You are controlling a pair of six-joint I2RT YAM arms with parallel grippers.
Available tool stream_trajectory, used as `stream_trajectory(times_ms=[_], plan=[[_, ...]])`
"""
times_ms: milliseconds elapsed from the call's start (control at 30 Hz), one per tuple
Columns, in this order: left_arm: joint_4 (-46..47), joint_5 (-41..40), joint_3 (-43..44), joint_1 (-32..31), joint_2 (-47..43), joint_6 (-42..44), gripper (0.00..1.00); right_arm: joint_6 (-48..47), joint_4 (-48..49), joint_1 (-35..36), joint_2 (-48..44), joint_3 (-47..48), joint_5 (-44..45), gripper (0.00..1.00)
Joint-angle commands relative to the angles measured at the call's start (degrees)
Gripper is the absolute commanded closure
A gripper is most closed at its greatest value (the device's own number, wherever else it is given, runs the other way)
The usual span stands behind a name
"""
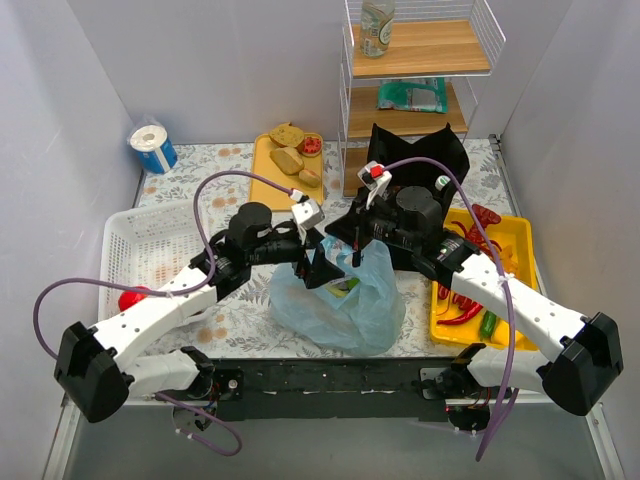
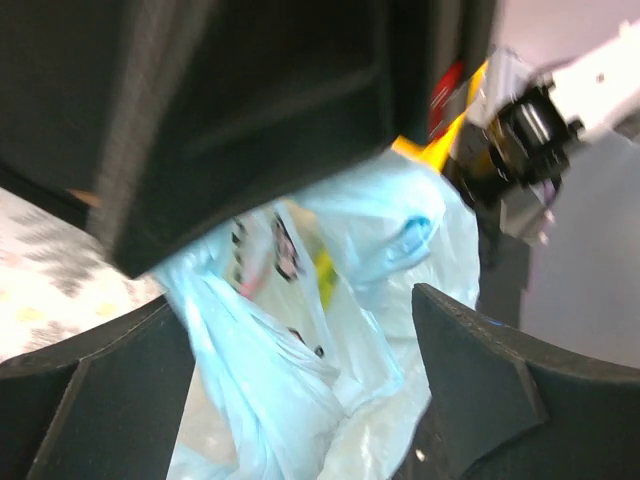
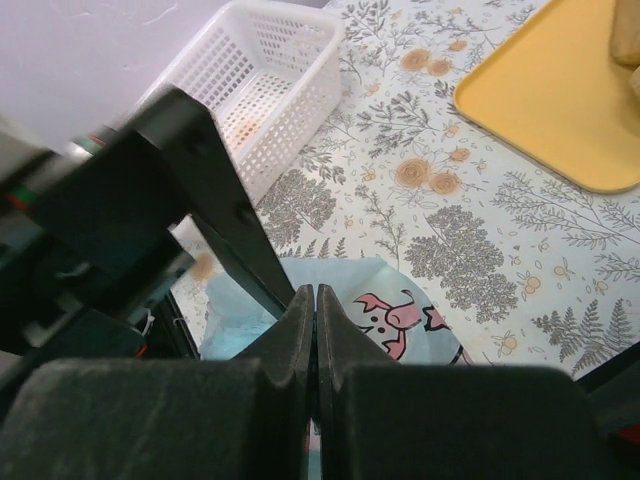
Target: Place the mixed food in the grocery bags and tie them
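The light-blue grocery bag [image 1: 340, 310] with cartoon prints lies between both arms at the table's near middle, with something yellow-green showing inside. My left gripper [image 1: 325, 268] is open, its fingers either side of the bag's bunched plastic [image 2: 260, 380]. In the left wrist view the left gripper [image 2: 295, 300] holds nothing. My right gripper [image 1: 357, 250] hangs over the bag's top. Seen from the right wrist, the right gripper [image 3: 316, 290] has its jaws pressed together on thin blue film, above the pig print [image 3: 400, 305]. The black grocery bag [image 1: 420, 150] stands behind the right arm.
A yellow tray [image 1: 515, 240] at right holds red chillies [image 1: 462, 305] and green vegetables. Another yellow tray [image 1: 262, 180] at the back carries bread-like pieces. A white lattice basket [image 1: 125, 235] stands at left, a wire shelf [image 1: 420, 60] with a bottle at the back.
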Motion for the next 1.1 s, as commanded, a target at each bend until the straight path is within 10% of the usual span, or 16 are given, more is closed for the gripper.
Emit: stream_trajectory(times_ms=[0,767,1067], plan=[[0.8,-7.5,3.8,-1.1,-5.2,2.3,0.16,0.3,1.6,0.0,-1.7,-0.4,3.5,0.99],[-1.7,-31.6,7.2,-10.7,-8.0,9.5,0.1,0.6,0.7,0.0,-2.9,-0.9,4.8,0.99],[-3.5,-19.6,9.5,-10.6,-7.4,5.7,0.1,0.9,1.1,0.0,-2.6,-0.9,4.6,0.99]])
